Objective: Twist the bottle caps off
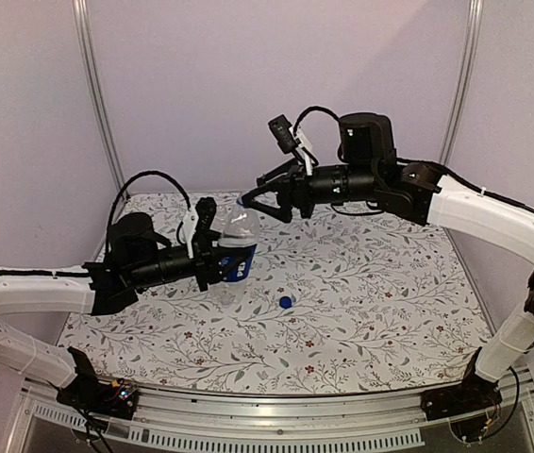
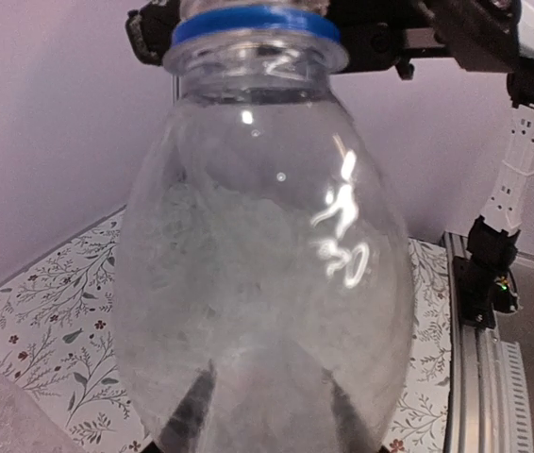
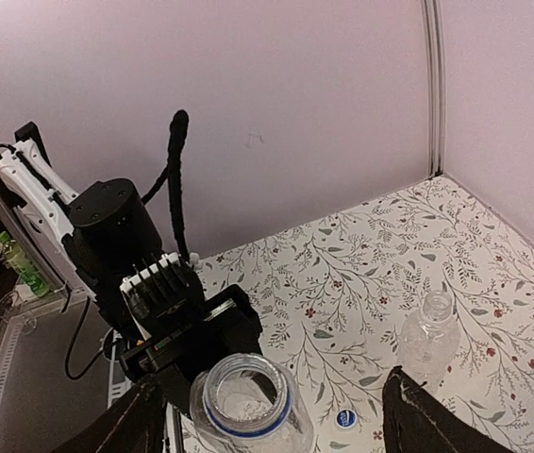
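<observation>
Left end effector [image 1: 218, 257] is clamped on an uncapped bottle [image 1: 239, 231], right end effector [image 1: 248, 203] is held wide and empty above it, one cap [image 1: 285, 302] is seen on the desk [image 1: 371, 283], and the other bottle [image 3: 429, 338] looks uncapped too.

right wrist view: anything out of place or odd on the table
One blue cap lies loose on the floral tablecloth, apart from both bottles. The blue-labelled bottle in the left gripper and the plain bottle standing nearby both look uncapped, yet only that one cap shows.

Left fingers [image 2: 191, 415] blurred behind bottle [image 2: 267, 283]
</observation>
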You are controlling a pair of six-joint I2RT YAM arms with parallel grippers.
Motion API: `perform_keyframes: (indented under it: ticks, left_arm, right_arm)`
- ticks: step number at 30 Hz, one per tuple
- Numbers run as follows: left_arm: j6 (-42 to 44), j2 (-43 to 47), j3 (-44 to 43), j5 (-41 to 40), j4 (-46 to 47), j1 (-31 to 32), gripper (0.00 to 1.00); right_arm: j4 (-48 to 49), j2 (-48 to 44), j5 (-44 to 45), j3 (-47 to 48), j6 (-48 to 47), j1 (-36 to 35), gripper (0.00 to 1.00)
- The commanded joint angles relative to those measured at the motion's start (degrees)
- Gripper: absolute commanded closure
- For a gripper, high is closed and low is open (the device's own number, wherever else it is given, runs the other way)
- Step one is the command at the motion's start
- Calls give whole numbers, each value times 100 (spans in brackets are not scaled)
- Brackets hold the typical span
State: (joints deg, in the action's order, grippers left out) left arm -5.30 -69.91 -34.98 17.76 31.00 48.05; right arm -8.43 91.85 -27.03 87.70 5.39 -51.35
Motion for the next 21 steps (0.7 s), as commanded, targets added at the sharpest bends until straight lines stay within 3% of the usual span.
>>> perform_keyframes:
  ticks: [1,17,21]
  left_arm:
    - [163,-75,-172,-21,178,121,69]
    - [254,-150,-197,-156,126,217,69]
    - [249,-155,-191,-180,125,218,69]
  right_arm:
    - [-217,194,-174,229,38,-126,25]
    - [-230,298,-347,161,-33,-165,66]
    - [-230,307,-354,143,-45,-165,87]
